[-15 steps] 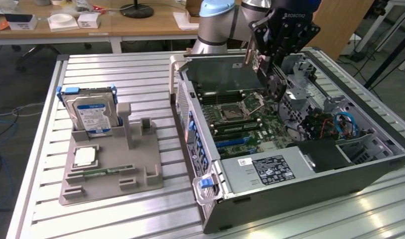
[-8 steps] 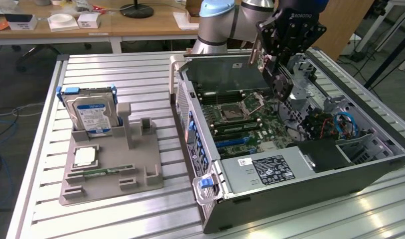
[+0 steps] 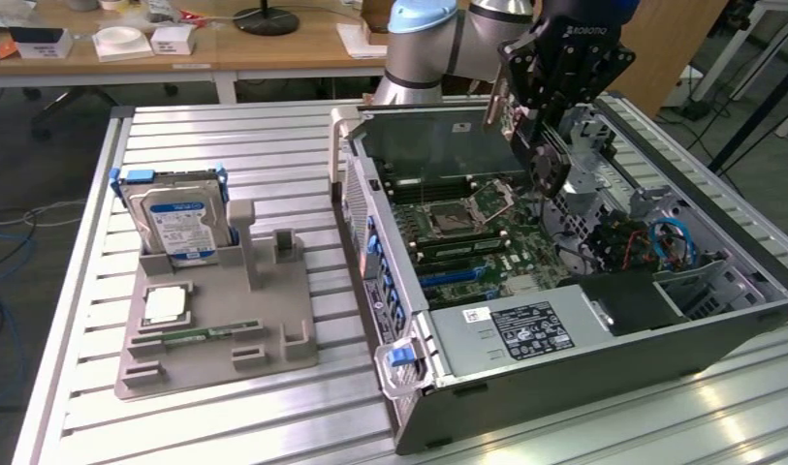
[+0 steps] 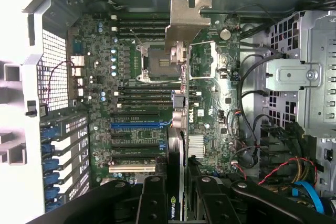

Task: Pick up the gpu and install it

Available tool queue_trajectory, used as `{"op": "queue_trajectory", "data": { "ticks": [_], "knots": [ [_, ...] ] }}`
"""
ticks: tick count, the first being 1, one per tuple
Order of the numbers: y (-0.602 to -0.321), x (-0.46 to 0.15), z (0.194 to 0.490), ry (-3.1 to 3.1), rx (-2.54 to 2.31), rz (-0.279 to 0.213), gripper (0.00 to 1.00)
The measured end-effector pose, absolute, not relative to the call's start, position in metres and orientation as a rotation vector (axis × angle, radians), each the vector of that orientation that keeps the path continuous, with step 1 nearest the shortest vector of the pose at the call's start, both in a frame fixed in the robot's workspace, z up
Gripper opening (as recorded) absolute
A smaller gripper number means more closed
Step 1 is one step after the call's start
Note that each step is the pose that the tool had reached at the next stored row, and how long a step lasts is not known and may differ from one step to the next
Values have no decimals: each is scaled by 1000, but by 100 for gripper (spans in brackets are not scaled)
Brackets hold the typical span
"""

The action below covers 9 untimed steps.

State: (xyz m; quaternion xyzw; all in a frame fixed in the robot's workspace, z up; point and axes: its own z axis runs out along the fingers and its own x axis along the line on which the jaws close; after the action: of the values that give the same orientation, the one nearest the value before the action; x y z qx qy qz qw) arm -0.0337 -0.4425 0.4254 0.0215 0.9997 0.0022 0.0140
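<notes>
The arm's pincer [image 3: 549, 131] hangs over the open computer case [image 3: 562, 397], which lies on its side on the slatted metal worktop [image 3: 238, 136]. Its black fingers [image 4: 152, 200] are closed most of the way and clamp the gpu [image 3: 549, 172] between them. From where I stand the card hangs as a dark plate below the pincer, toward the far side of the case on the exterior view's right.

In the wrist view the gpu [image 4: 181, 129] is edge-on, a thin strip running away from the pincer [image 4: 177, 203] across the middle of the motherboard [image 4: 131, 77]. Its bent metal bracket [image 4: 186, 17] is at the far end, and a green logo sits on the end by the fingers. The card crosses beside the empty processor socket [image 4: 157, 59]. The long blue slot [image 4: 134, 125] and the white slot [image 4: 131, 168] lie bare off to one side, so the card is not seated in either. I cannot tell whether its lower edge touches the board.

A power supply [image 3: 523, 329] with a label fills the near end of the case. On the exterior view's left, well apart from the case, a grey holder [image 3: 212, 363] carries a silver hard drive [image 3: 176, 225] with blue rails standing upright. A narrow green memory stick [image 3: 200, 336] lies flat lower down on it.
</notes>
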Motion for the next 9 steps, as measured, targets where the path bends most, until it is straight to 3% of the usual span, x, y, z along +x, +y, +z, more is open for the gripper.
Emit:
{"op": "queue_trajectory", "data": {
  "ticks": [9],
  "knots": [
    [-442,-34,425,3113,67,7,26]
  ]
}}
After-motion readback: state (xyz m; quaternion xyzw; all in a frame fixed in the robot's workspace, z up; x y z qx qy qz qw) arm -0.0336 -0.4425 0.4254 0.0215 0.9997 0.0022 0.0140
